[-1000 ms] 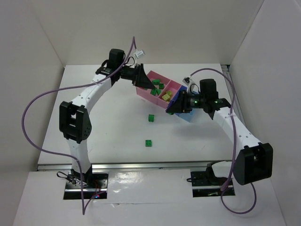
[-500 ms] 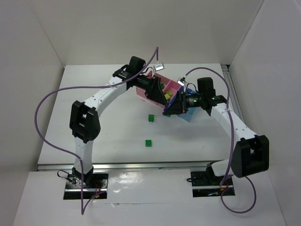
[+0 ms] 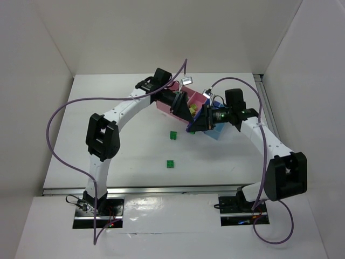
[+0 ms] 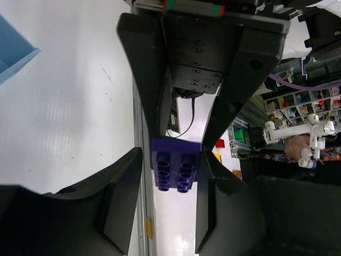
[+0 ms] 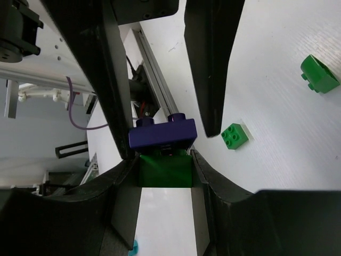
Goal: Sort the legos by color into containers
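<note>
Green brick [image 5: 165, 172] sits clamped between the fingers of my right gripper [image 5: 162, 160] with a purple brick [image 5: 162, 133] stuck on top, and my left gripper [image 4: 170, 160] straddles that purple one, though I can't tell whether it pinches.

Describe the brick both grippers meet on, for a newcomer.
By the pink tray the right gripper and left gripper meet tip to tip. The right holds a green brick, with the purple brick stuck on it between the left's fingers. It's the only dark purple one; loose bricks nearby are green.
</note>
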### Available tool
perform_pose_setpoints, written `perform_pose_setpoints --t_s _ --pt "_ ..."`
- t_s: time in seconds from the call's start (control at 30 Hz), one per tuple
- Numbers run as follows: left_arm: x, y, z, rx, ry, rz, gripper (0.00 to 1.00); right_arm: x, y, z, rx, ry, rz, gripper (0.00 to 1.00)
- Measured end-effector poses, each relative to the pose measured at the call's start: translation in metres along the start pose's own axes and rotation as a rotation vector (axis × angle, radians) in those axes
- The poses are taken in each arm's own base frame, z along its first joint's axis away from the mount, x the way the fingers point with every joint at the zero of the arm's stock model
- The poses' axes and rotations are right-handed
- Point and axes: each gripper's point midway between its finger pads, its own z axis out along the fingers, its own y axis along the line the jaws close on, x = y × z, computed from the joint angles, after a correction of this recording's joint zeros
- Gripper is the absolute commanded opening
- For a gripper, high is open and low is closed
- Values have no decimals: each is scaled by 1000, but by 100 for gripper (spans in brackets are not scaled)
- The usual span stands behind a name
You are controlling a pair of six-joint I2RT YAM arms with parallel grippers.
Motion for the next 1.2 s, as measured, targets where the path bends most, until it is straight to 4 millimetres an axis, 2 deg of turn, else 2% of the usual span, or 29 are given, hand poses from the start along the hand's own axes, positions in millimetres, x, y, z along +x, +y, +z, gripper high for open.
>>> perform_pose_setpoints --t_s 0.1,0.2,0.23,0.27,0.37,0.67,1.0,1.1,1.2 --pt "0 -2 1 6 1 4 47 0 -1 1 -1 6 1 0" --pt "0 -2 0 10 1 3 35 0 -3 2 4 8 3 0" --pt "0 -1 0 8 1 6 31 1 -3 3 2 10 6 0" --pt "0 0 0 6 0 8 20 0 -4 3 2 10 6 0" --pt "3 6 -3 1 -4 -3 0 1 -7 6 2 13 13 0" --pt "26 41 -22 -52 -26 -96 0 12 -35 26 20 73 114 0" --pt "18 61 -62 -142 -98 -131 0 -3 -54 25 145 32 92 0" --pt "18 66 -67 -168 -106 -138 0 -8 -63 23 211 15 90 0" --pt "18 71 -67 -196 -107 -147 0 -19 -79 15 348 -35 99 0"
